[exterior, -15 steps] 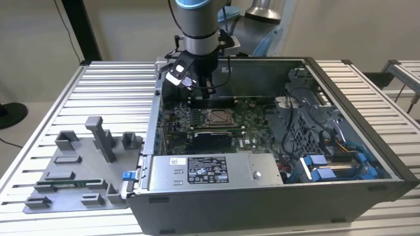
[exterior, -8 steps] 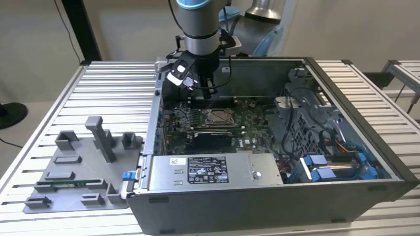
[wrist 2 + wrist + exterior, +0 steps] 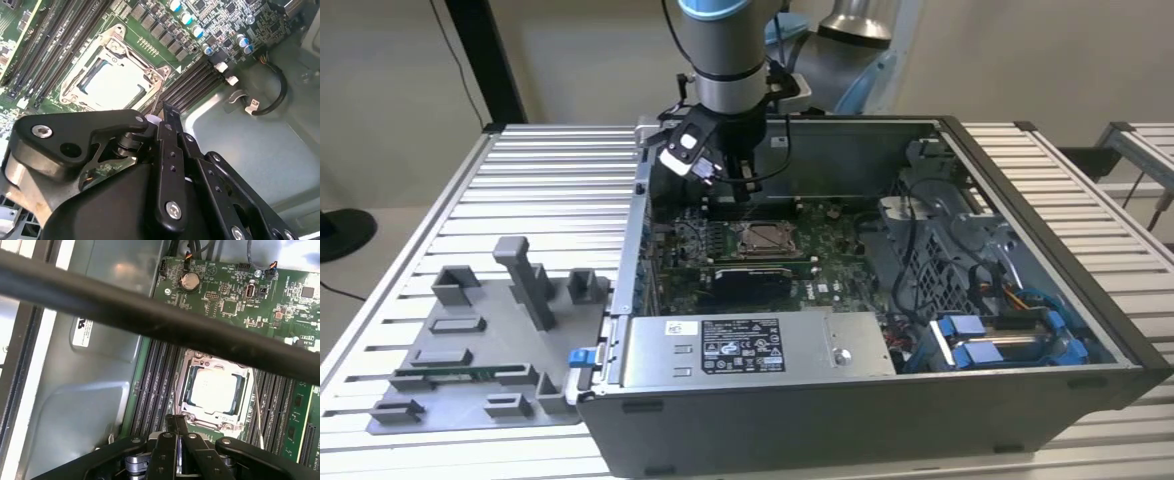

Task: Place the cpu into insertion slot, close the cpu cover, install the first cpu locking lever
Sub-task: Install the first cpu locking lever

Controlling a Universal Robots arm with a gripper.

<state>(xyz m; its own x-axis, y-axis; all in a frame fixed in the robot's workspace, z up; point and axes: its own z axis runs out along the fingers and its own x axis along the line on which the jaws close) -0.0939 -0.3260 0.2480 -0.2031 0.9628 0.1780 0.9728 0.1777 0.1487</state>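
Nearest us in the first wrist view, the gripper (image 3: 176, 421) has its fingers drawn together, with nothing between them that we can see. Its tip hangs just beside 1 edge of the insertion slot (image 3: 220, 429).

The cpu (image 3: 215, 390) lies seated in that slot, and the cpu cover (image 3: 186, 386) looks folded flat around it. A thin locking lever (image 3: 256, 410) runs along 1 side; we cannot tell whether it is latched.

Beyond lie the memory slots (image 3: 155, 385), the green board (image 3: 225, 295) and the case wall (image 3: 90, 405).

We judge 2 risks:
- A tip slightly off line could slide off the springy lever and strike the cover or the memory slots.
- The dark cable (image 3: 150, 315) crossing the view could snag.
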